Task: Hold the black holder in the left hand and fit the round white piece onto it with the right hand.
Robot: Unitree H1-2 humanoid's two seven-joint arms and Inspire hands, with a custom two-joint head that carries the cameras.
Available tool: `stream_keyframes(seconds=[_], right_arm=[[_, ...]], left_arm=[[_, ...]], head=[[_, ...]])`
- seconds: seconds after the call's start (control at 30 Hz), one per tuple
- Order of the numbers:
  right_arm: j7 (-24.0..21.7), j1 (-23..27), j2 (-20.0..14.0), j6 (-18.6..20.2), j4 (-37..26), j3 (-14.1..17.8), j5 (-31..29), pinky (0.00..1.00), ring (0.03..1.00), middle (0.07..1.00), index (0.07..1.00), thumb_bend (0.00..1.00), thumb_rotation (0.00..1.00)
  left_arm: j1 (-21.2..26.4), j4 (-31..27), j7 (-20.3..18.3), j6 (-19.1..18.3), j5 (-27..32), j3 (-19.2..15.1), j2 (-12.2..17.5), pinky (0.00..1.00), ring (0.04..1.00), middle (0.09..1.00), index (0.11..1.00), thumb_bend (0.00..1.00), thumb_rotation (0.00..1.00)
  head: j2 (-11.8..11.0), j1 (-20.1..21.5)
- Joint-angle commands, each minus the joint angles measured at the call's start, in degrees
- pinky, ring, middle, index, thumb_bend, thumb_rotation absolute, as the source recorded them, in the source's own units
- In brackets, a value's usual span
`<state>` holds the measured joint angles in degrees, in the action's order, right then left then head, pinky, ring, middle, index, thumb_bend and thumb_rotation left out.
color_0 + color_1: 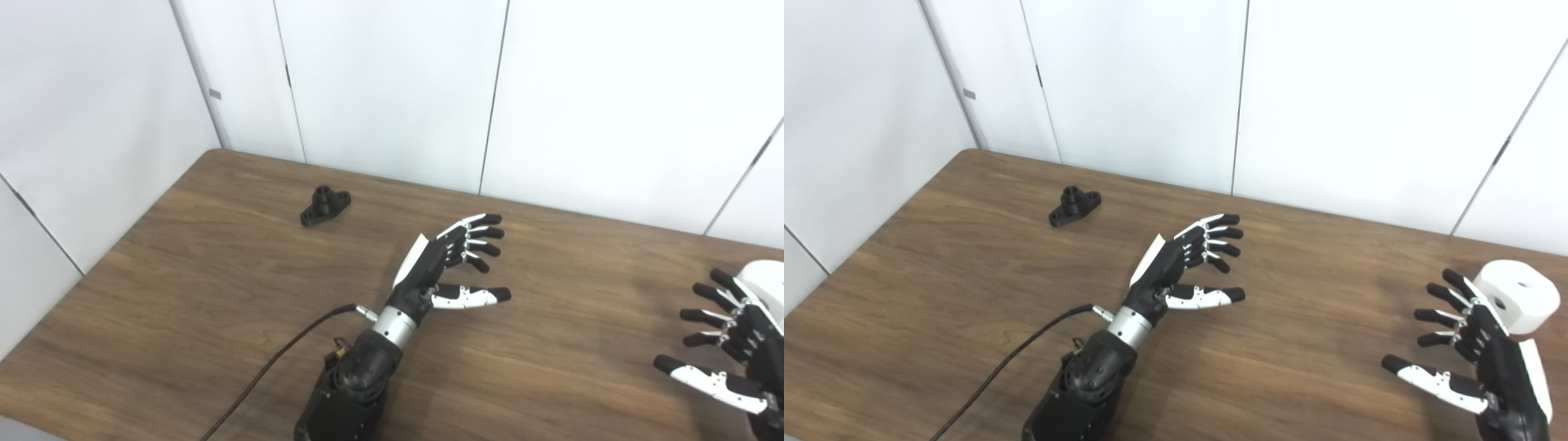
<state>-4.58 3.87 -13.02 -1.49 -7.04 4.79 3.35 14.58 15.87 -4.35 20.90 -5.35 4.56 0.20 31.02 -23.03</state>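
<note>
Nothing is done yet, we judge. The black holder lies on the table, well up and to the left of our left hand, which is spread and empty. Our right hand is likewise spread and empty, the round white piece just behind its knuckles. Both grasps and the fitting remain.
</note>
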Motion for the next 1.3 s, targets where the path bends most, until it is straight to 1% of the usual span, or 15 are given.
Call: stream_keyframes(seconds=[0.0,0.2,0.33,0.37,0.5,0.57,0.63,0.7,0.77,0.83,0.9,1.0,1.13,1.23,1.27], right_arm=[[0.5,1.4,-0.8,-1.9,-1.5,0.6,-0.2,0.52,0.684,0.819,0.877,0.79,0.00],[0.1,1.5,-1.0,-2.3,-0.8,0.7,-0.8,0.52,0.676,0.817,0.873,0.79,0.00],[0.1,1.7,-1.1,-2.1,-0.8,0.7,-0.8,0.52,0.674,0.812,0.868,0.79,0.00],[0.0,1.7,-1.1,-2.0,-0.8,0.8,-0.9,0.51,0.672,0.812,0.865,0.79,0.00],[0.0,1.6,-1.2,-1.6,-1.0,0.8,-0.7,0.51,0.667,0.808,0.862,0.80,0.01],[-0.1,1.6,-1.3,-1.5,-1.1,0.8,-0.7,0.50,0.665,0.808,0.861,0.80,0.02],[-0.2,1.5,-1.4,-1.3,-1.1,0.8,-0.8,0.51,0.665,0.810,0.858,0.80,0.02],[-0.3,1.6,-1.5,-1.4,-1.0,0.8,-0.8,0.51,0.670,0.811,0.859,0.79,0.02],[-0.2,1.6,-1.6,-1.8,-0.7,0.8,-0.7,0.52,0.671,0.812,0.862,0.78,0.00],[-0.3,1.6,-1.7,-2.0,-0.6,0.9,-0.9,0.51,0.669,0.813,0.862,0.78,0.00],[-0.3,1.6,-1.6,-2.1,-0.4,0.9,-1.1,0.52,0.672,0.815,0.862,0.78,0.00],[-0.2,1.5,-1.6,-2.5,-0.3,0.8,-0.9,0.51,0.669,0.816,0.864,0.78,0.00],[-0.2,1.5,-1.7,-2.6,-0.1,0.7,-1.0,0.50,0.672,0.819,0.865,0.77,0.00],[-0.1,1.4,-1.7,-2.3,-0.1,0.6,-0.9,0.51,0.673,0.822,0.866,0.77,0.00],[-0.1,1.4,-1.7,-2.3,-0.1,0.6,-0.8,0.51,0.672,0.821,0.866,0.77,0.00]], left_arm=[[-2.0,2.3,0.5,0.9,0.7,0.4,-0.9,0.56,0.704,0.788,0.825,0.77,0.02],[-1.9,1.9,1.2,1.4,0.2,0.0,-0.8,0.52,0.680,0.776,0.765,0.73,0.00],[-1.7,-2.1,1.0,-1.9,0.6,-1.0,0.2,0.54,0.667,0.746,0.714,0.72,0.00],[-1.7,-3.7,0.7,-3.4,1.3,-1.5,0.7,0.56,0.656,0.719,0.691,0.72,0.00],[-1.3,-9.2,-0.7,-8.1,1.4,-2.6,3.7,0.56,0.648,0.694,0.664,0.71,0.00],[-0.7,-10.7,-2.2,-9.4,2.3,-2.9,5.6,0.54,0.641,0.696,0.663,0.70,0.00],[0.1,-12.8,-4.0,-11.9,3.3,-3.6,8.3,0.51,0.628,0.702,0.667,0.70,0.00],[0.6,-14.1,-4.5,-13.1,3.0,-3.9,10.2,0.49,0.612,0.701,0.670,0.70,0.00],[1.2,-15.2,-4.6,-14.2,2.2,-4.4,12.1,0.49,0.604,0.690,0.669,0.72,0.00],[1.9,-15.9,-4.7,-14.8,1.3,-4.7,14.1,0.54,0.642,0.702,0.673,0.73,0.00],[2.6,-16.4,-4.2,-15.1,-0.8,-5.0,16.1,0.56,0.666,0.717,0.680,0.74,0.00],[3.7,-17.5,-3.7,-17.2,-2.2,-6.2,18.4,0.60,0.730,0.761,0.711,0.77,0.00],[5.1,-19.4,-2.1,-19.6,-4.4,-8.1,19.8,0.63,0.774,0.805,0.736,0.77,0.00],[6.0,-21.1,-0.1,-21.1,-7.2,-9.7,20.4,0.64,0.802,0.841,0.761,0.73,0.00],[6.4,-21.3,1.0,-21.3,-8.5,-10.3,20.7,0.67,0.818,0.847,0.765,0.73,0.00]], head=[[0.1,0.2],[0.2,0.5],[0.2,0.4],[0.2,0.4],[0.3,0.4],[0.2,0.3],[0.2,0.1],[0.2,0.0],[0.2,-0.1],[0.2,-0.3],[0.2,-0.3],[0.2,-0.3],[0.2,-0.4],[0.2,-0.4],[0.2,-0.4]])
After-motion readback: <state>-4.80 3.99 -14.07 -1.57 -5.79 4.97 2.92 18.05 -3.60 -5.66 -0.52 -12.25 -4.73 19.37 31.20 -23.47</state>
